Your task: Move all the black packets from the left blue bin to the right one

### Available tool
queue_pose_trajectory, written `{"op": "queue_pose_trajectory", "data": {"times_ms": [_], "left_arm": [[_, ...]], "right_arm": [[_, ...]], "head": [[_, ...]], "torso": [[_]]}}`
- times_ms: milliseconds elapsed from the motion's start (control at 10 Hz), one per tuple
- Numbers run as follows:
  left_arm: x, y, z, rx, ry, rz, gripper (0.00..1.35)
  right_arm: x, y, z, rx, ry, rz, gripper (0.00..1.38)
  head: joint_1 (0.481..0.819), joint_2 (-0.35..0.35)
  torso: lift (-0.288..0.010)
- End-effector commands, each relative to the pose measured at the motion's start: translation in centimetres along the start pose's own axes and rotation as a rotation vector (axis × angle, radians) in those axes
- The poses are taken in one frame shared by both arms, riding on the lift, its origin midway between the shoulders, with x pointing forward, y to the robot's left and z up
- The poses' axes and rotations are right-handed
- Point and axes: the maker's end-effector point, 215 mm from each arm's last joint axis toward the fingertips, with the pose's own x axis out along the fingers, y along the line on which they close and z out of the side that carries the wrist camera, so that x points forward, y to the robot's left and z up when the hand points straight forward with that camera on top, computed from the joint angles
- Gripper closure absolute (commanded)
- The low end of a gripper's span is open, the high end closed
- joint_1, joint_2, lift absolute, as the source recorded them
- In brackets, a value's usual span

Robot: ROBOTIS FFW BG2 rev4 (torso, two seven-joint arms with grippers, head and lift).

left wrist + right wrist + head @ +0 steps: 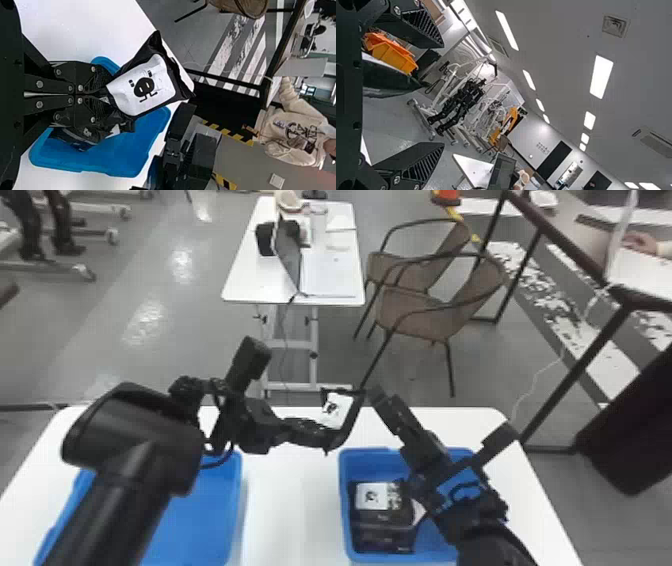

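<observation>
Pinching a black packet (340, 410), the left gripper (317, 434) hangs above the far part of the white table (280, 490) in the head view, between the two bins and beyond them. The left wrist view gives the closer account: the left gripper (107, 95) has its fingers pressed together on one end of the packet, whose white label bears a black printed figure. The head view adds the left blue bin (236, 490), partly behind the left arm, and the right blue bin (344, 470), where more black packets (385, 532) lie piled, the uppermost with its white label up. The right gripper (442, 412) is over and beyond the right blue bin, its fingers spread wide. The right wrist view confirms that spread and, near the gap, shows a dark pointed shape (391, 81) with a pale edge; whether it is the pinched packet cannot be told.
</observation>
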Motion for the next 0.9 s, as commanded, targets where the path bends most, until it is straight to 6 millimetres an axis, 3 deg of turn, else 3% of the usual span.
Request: {"op": "queue_pose_trajectory", "data": {"times_ms": [0, 300, 400, 500, 600, 800], "left_arm": [[1.3, -0.8, 0.6, 0.04, 0.009, -0.026, 1.22], [2.0, -1.3, 2.9, 0.061, -0.023, -0.044, 1.22], [2.1, -1.5, 3.2, 0.057, -0.035, -0.053, 1.22], [2.3, -1.8, 3.3, 0.058, -0.036, -0.061, 1.22], [2.4, -2.0, 3.4, 0.053, -0.044, -0.068, 1.22], [2.4, -2.0, 3.6, 0.05, -0.049, -0.065, 1.22]], "right_arm": [[0.8, 0.3, 0.5, -0.025, 0.009, 0.013, 0.14], [1.5, 0.5, 0.0, -0.08, 0.049, 0.019, 0.14], [1.8, 0.4, -0.3, -0.075, 0.055, 0.02, 0.26], [1.9, 0.2, -0.4, -0.08, 0.059, 0.012, 0.75], [1.7, -0.3, -0.4, -0.084, 0.057, -0.02, 1.03], [1.5, -0.6, 0.1, -0.078, 0.039, -0.036, 1.08]], "head": [[0.695, -0.123], [0.695, -0.143], [0.695, -0.145], [0.695, -0.146], [0.695, -0.147], [0.695, -0.157]], "torso": [[0.0], [0.0], [0.0], [0.0], [0.0], [0.0]]}}
